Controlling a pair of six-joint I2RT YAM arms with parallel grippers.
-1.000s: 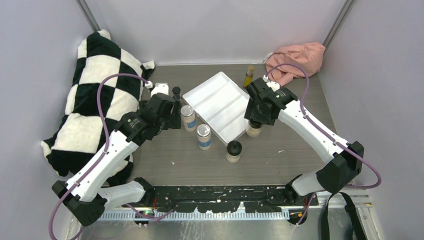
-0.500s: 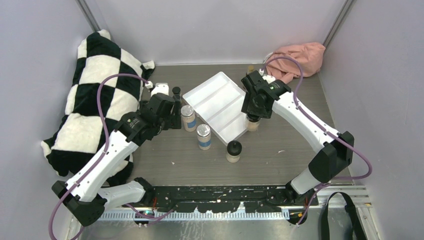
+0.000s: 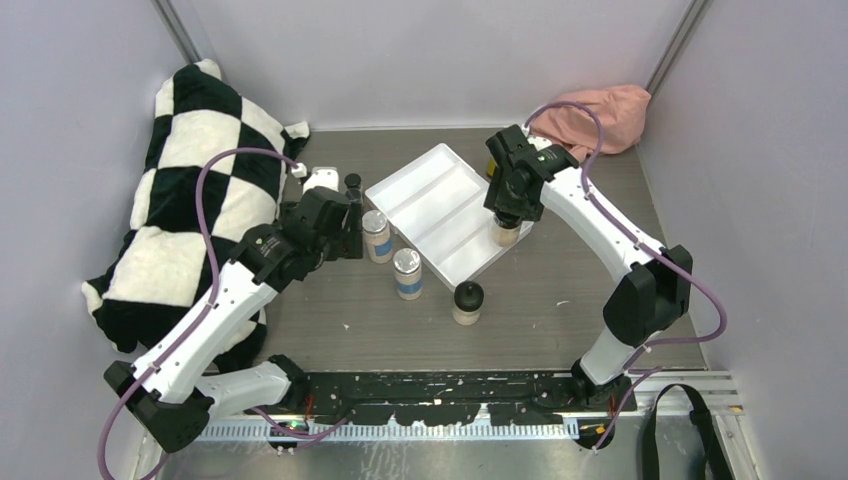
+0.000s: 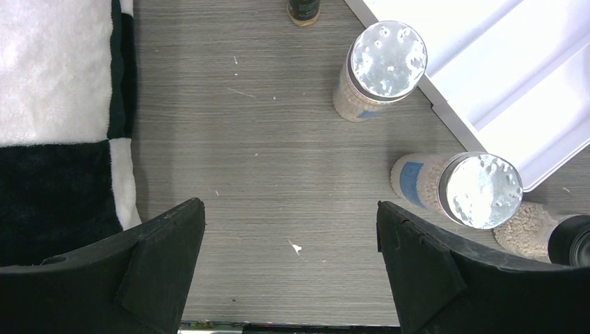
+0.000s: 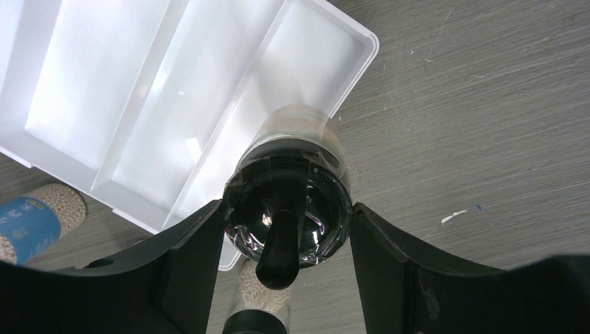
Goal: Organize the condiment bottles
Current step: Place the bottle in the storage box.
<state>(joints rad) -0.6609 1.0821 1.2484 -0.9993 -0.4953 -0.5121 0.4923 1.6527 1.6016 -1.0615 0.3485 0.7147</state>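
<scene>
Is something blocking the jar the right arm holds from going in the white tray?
Nothing visible. The right fingers grip the black-capped jar right over the white tray's corner slot, and that slot looks bare.

Right claw (image 3: 506,221) clamps tan jar (image 3: 506,238) above white tray (image 3: 425,195) right corner.

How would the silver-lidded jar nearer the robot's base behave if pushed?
The silver-lidded jar stands tall and narrow, so a high push would probably tip it. Being round, it would likely roll once down. It looks full of pale granules, so probably weighty for its size.
</scene>
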